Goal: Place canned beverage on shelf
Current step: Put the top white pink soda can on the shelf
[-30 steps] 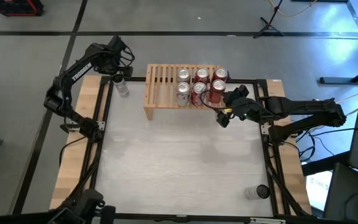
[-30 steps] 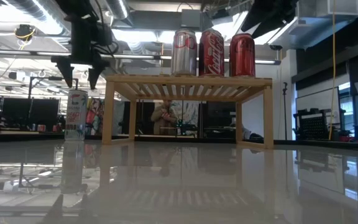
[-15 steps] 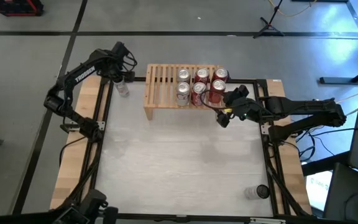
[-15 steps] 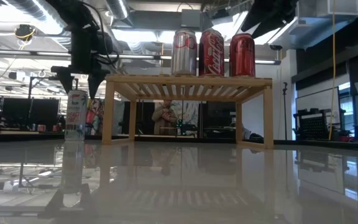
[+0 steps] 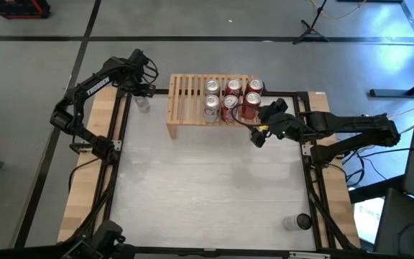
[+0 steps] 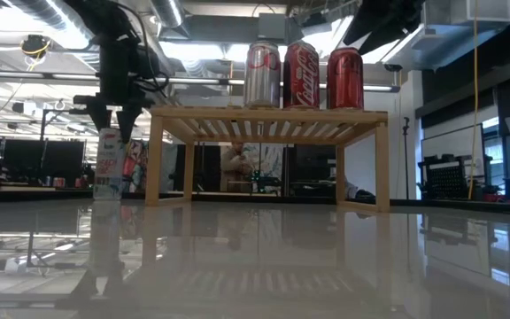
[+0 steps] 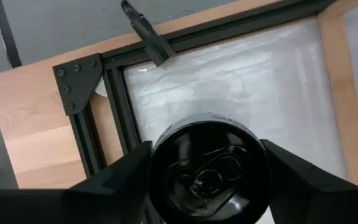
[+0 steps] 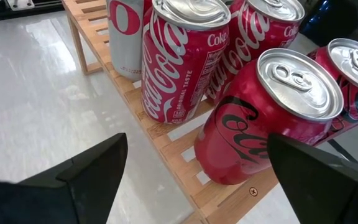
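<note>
A white slim can [image 6: 107, 164] stands upright on its base at the table's far left, left of the shelf; it also shows in the high view [image 5: 143, 105] and from above in the left wrist view [image 7: 209, 177]. My left gripper [image 6: 112, 120] comes down over it and is shut on its top. The light-wood shelf [image 5: 190, 101] [image 6: 268, 120] carries several red and silver cans [image 5: 232, 97] on its right half. My right gripper [image 5: 263, 128] hangs open beside the shelf's right end, facing those cans [image 8: 185, 62], with nothing between its fingers. My left gripper pinches the can's upper side wall just under the rim [image 7: 153, 163] between its two fingers, one on each side. The fingers [image 6: 127, 120] come from above, pointing steeply down. The can stands upright with its base on the table.
Another can [image 5: 297, 222] stands at the table's near right corner. A black frame rail [image 7: 114, 106] and the wooden border [image 7: 36, 130] run close by the held can. The wide white tabletop [image 5: 207, 187] lies in front of the shelf.
My left gripper has come down over the white can's top and then closed its fingers onto it. The can has stayed upright in its place. My right arm has kept still.
</note>
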Controlling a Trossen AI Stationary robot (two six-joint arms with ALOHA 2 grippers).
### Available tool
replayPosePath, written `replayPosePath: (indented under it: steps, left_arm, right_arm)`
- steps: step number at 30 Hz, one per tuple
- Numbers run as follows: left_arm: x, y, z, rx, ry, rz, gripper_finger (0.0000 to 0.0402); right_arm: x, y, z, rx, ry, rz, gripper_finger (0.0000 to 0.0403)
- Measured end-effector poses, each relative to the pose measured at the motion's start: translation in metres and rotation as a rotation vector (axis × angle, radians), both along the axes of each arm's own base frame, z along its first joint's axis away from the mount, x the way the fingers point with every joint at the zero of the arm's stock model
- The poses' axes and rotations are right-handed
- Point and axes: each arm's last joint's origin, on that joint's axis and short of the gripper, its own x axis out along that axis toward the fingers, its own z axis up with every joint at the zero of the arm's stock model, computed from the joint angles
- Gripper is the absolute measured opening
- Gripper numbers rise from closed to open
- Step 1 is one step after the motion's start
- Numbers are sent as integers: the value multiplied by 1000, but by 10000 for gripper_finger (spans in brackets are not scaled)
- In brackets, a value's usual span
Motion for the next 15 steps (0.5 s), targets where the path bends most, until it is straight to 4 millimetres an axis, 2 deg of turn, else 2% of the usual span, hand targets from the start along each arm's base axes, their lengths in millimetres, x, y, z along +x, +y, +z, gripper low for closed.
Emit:
replayPosePath:
  steps: [3, 5, 10, 15]
  left_arm:
    - [1, -3, 5, -18, -6, -32, 227]
    - [2, -8, 17, -8, -16, -60, 227]
    - [5, -18, 61, 16, -43, -123, 227]
    - [9, -33, 118, 98, -97, -196, 230]
  right_arm:
    - [0, 0, 0, -3, 2, 1, 376]
    - [0, 0, 0, -13, 2, -10, 376]
    - [-1, -1, 1, -36, 0, -37, 376]
    - [0, -1, 1, -33, -8, -39, 376]
